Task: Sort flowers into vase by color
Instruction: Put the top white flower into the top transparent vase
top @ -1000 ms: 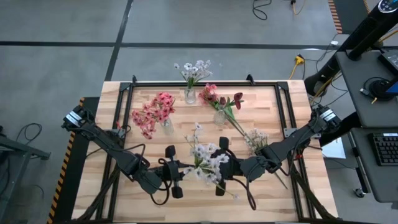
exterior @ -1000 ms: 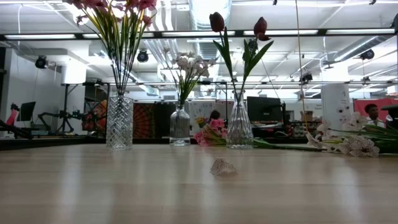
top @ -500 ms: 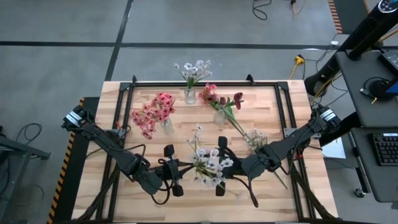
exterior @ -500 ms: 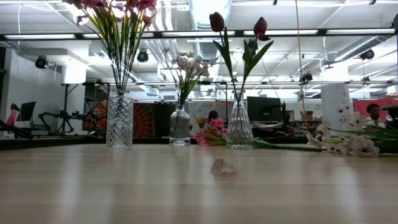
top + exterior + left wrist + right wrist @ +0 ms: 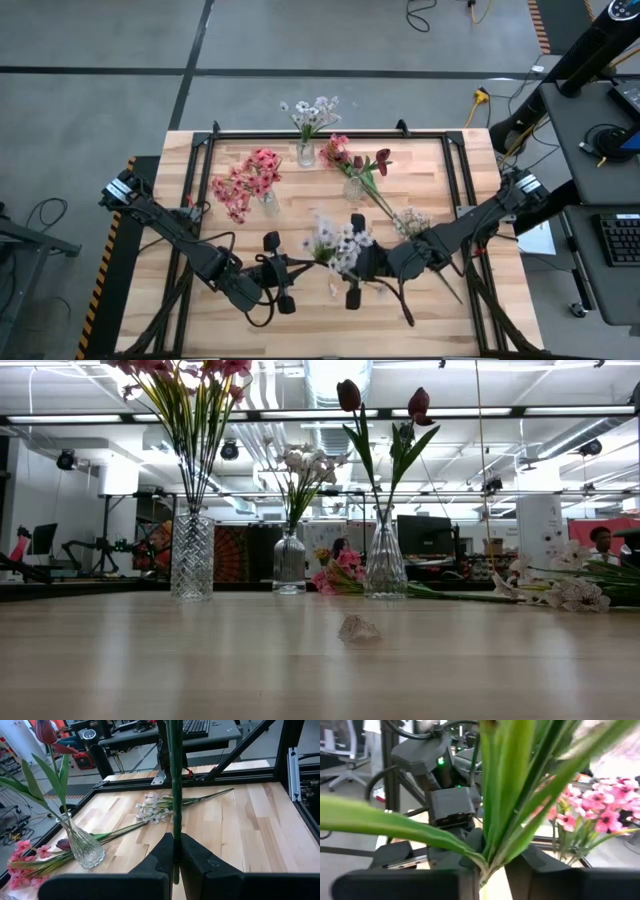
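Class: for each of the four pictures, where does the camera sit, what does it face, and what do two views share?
High: overhead, facing the table; both arms.
Low: table-top level, facing three vases; no arm.
Left wrist: behind the left gripper, shut on a green stalk.
Right wrist: behind the right gripper, around leaves.
Shared: the pink flowers, high and right wrist.

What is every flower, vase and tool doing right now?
white flower, held between both tools
left tool, shut on the white flower's stalk
right tool, closing on its leafy base
pink-flower vase, upright
white-flower vase, upright
red-flower vase, upright
loose white stem, lying flat
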